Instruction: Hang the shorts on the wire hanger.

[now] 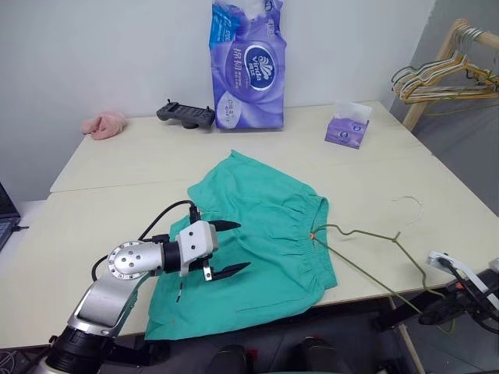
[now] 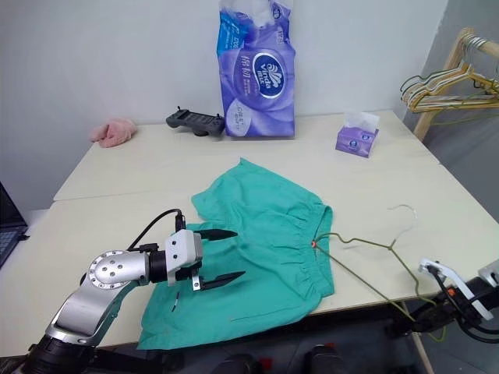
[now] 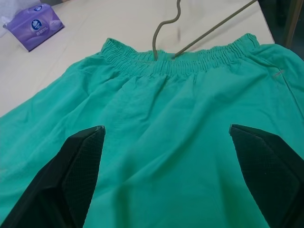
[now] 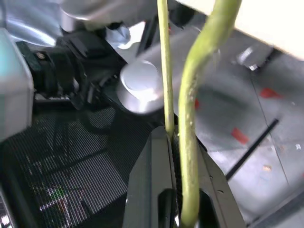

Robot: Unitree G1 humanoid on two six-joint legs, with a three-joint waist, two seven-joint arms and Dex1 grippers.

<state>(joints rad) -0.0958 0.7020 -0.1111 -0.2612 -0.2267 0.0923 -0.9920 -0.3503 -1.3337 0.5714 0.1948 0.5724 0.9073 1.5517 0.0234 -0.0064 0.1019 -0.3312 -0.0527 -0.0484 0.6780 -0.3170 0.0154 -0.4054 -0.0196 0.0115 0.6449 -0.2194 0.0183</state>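
1. Shorts (image 1: 261, 234) of teal-green fabric lie flat on a pale table (image 1: 117, 202), near its front edge and about mid-width, with the gathered waistband facing right
2. Wire hanger (image 1: 366, 249), thin and olive-bronze, lies to the right of the shorts; one corner is tucked into the waistband, its hook (image 1: 412, 204) curls on the table further right, and its near end runs off the front edge of the table
3. Left gripper (image 1: 228, 248) hovers just above the near-left part of the shorts, its two black fingers (image 3: 78, 166) spread wide with nothing between them
4. Right gripper (image 4: 178, 190) sits below the near-right table edge, pinched tight on the wire hanger
5. At the far side stand a purple pack of tissue rolls (image 1: 248, 66), a black controller (image 1: 185, 114), a pink fluffy cloth (image 1: 104, 124) at the left and a small purple tissue box (image 1: 348, 128) at the right
6. A bunch of coloured hangers (image 1: 440, 78) hangs on a wooden rack at the far right
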